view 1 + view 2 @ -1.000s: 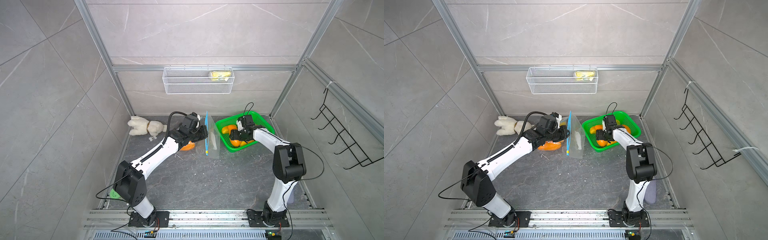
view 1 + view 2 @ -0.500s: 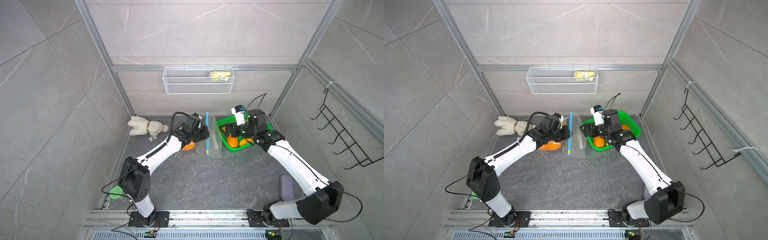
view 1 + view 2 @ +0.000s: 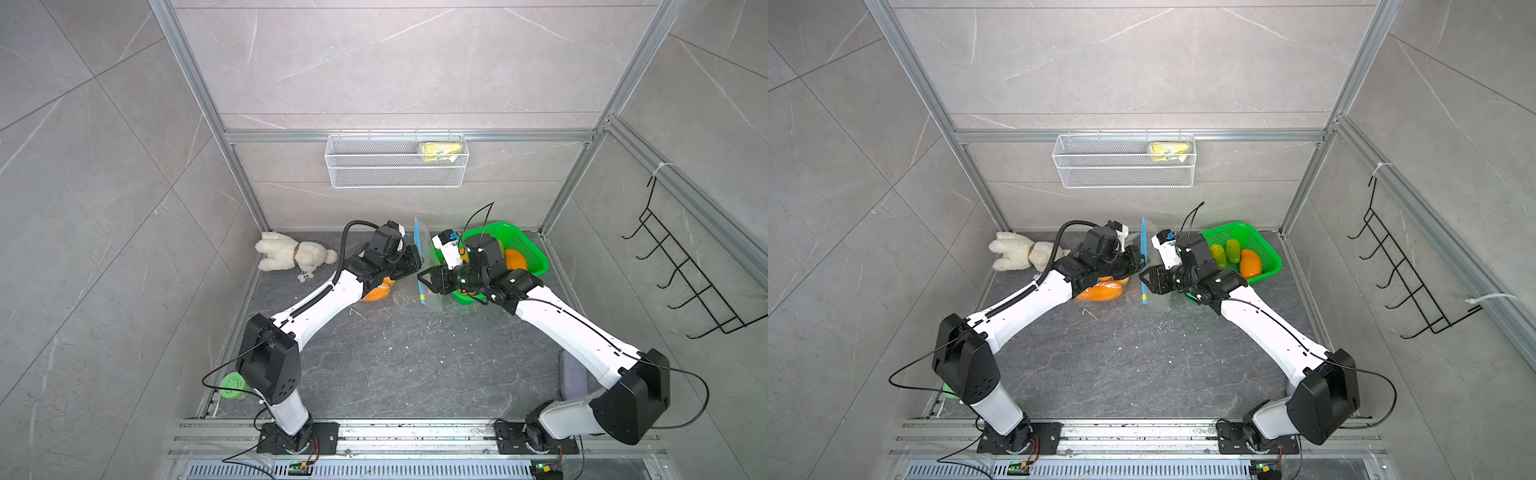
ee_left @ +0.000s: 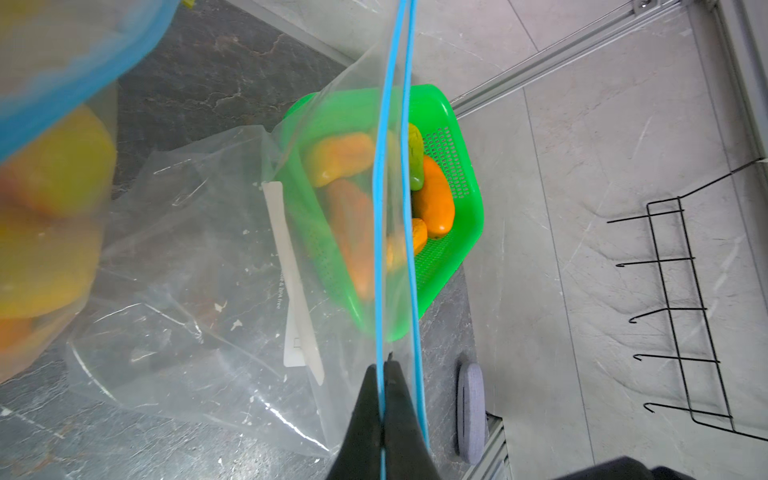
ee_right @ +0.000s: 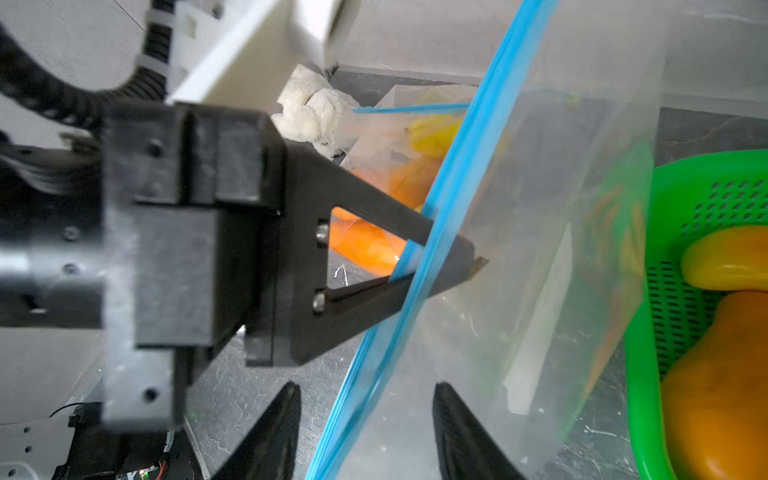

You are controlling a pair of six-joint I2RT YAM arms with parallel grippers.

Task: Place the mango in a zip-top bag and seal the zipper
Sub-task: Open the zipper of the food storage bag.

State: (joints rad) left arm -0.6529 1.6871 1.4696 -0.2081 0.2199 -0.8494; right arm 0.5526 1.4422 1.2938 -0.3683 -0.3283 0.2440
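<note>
A clear zip-top bag (image 3: 432, 297) with a blue zipper strip (image 4: 380, 208) hangs from my left gripper, and nothing shows inside it. My left gripper (image 4: 383, 368) is shut on one side of that strip. My right gripper (image 5: 365, 386) faces the left gripper (image 5: 432, 249) from the other side. Its jaws are open and straddle the strip (image 5: 457, 166) without pressing it. In both top views the two grippers (image 3: 417, 264) (image 3: 423, 279) meet at the bag's upper edge. Several orange and green mangoes (image 3: 1250, 264) lie in the green basket (image 3: 1264, 245) behind my right wrist.
A second clear bag holding orange fruit (image 3: 1100, 291) lies on the floor under my left forearm. A white plush toy (image 3: 291, 255) lies at the back left. A wire shelf (image 3: 395, 166) hangs on the back wall and a black hook rack (image 3: 685, 282) on the right wall.
My right gripper has left the basket and swung left to the bag's zipper edge, its jaws narrowing. The left gripper has kept its hold on the strip.
</note>
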